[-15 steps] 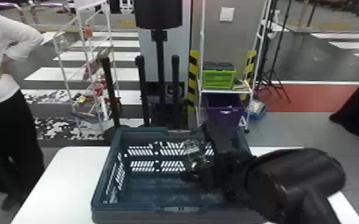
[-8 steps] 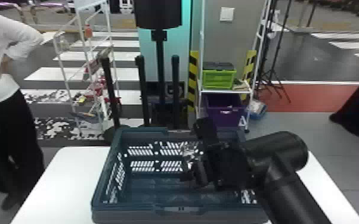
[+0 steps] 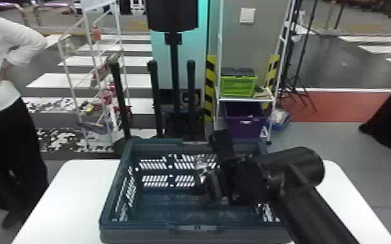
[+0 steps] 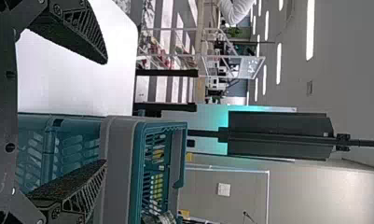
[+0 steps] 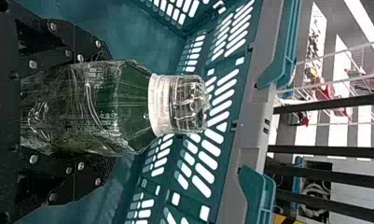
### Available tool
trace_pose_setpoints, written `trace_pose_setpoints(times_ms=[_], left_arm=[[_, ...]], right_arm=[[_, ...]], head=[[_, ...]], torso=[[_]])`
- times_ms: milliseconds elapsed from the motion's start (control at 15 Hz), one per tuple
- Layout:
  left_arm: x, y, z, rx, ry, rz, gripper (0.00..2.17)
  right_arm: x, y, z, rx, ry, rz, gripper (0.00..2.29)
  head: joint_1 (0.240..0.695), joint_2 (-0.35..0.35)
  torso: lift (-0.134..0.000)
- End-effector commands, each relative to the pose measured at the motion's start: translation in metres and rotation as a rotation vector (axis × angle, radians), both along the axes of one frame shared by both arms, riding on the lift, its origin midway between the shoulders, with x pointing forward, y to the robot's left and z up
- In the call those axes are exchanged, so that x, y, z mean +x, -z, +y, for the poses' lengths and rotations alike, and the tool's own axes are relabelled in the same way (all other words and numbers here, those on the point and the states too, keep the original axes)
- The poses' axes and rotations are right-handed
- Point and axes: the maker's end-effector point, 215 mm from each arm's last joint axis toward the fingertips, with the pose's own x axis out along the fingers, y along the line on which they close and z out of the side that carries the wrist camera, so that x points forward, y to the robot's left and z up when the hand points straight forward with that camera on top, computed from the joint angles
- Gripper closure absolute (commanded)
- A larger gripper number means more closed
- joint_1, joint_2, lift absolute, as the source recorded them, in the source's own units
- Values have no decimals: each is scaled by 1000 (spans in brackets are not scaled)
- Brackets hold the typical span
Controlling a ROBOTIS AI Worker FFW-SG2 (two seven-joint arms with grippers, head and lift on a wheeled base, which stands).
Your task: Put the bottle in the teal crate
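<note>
In the head view my right gripper (image 3: 205,183) is inside the teal crate (image 3: 110,198), toward its right half, with the clear bottle (image 3: 202,161) at its fingers. The right wrist view shows the right gripper (image 5: 109,110) shut on the transparent bottle (image 5: 93,108), its cap facing the crate's slotted wall (image 5: 208,144). The bottle's far end is hidden within the gripper. My left gripper (image 4: 105,111) stands open in the left wrist view, nothing between its fingers, close to the crate's grey and teal rim (image 4: 117,172).
The crate stands on a white table (image 3: 71,198). Behind it are black upright posts (image 3: 190,97) and a white rack with a green box (image 3: 238,86) and a purple bin (image 3: 244,120). The right forearm (image 3: 315,217) crosses the crate's right front corner.
The right wrist and forearm have swung left and turned, while the gripper has shifted only slightly left within the crate, still holding the bottle. The crate has stayed in place.
</note>
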Motion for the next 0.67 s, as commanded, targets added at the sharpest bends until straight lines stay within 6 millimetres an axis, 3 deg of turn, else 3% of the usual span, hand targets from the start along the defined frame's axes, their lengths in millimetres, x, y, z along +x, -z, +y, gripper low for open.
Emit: trace_pose_setpoints(times_ms=[0, 67, 400, 600], left_arm=[[0, -1, -1, -2, 4, -4, 130], [0, -1, -1, -2, 4, -4, 130], [-1, -4, -1, -6, 3, -13, 130], [-3, -4, 0, -6, 2, -13, 130]], right_arm=[[-2, -1, 7, 16, -8, 8, 215], [-4, -1, 8, 22, -10, 16, -2], [-9, -8, 20, 57, -28, 13, 36], [-14, -33, 37, 108, -54, -45, 36]], head=[[499, 0], [499, 0], [499, 0], [499, 0]], torso=[[0], [0], [0], [0]])
